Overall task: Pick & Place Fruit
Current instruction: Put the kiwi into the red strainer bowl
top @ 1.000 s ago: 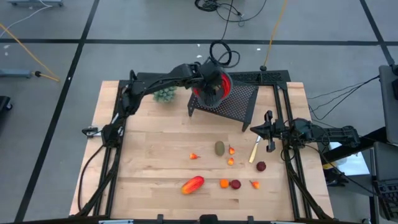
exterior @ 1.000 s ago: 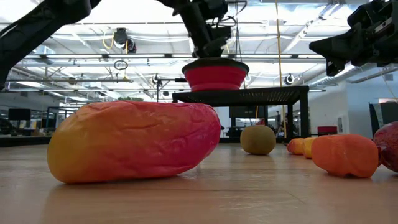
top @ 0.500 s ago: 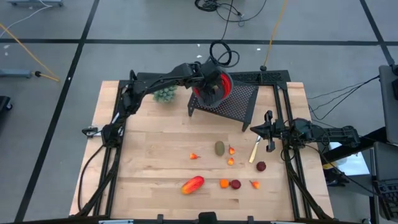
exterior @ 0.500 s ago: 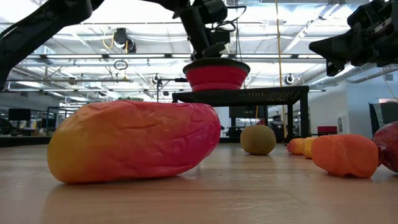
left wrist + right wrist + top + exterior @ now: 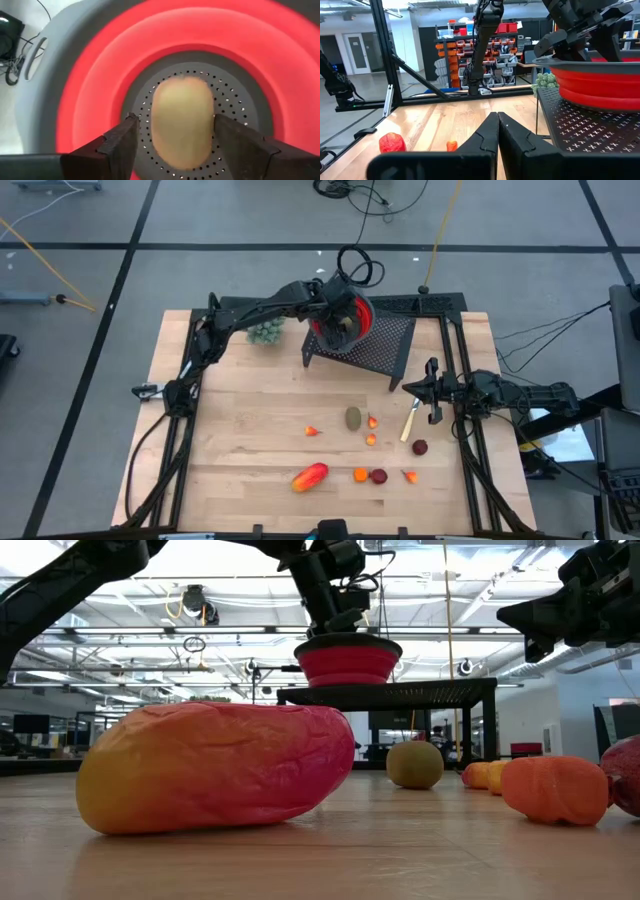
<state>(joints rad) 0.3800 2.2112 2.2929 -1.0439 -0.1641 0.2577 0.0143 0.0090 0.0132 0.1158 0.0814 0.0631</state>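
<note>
Fruit on the near boards, the long red-orange piece [image 5: 310,476] and the small bits beside it, has not moved in the last second. Beyond, the right gripper [image 5: 431,392] idles pinched together at the table's right edge. Farthest, the left gripper [image 5: 172,140] has dipped slightly over the red bowl [image 5: 357,317] on the mesh stand [image 5: 385,343], fingers wide around an olive-brown oval [image 5: 182,120] lying free in the bottom, so I judge that piece delivered.

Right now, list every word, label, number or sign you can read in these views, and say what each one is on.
None can be read.
The red bowl, the olive-brown fruit in it, and the wooden table carry no lettering.
The bins on the shelves in the room behind are too small to read.
</note>
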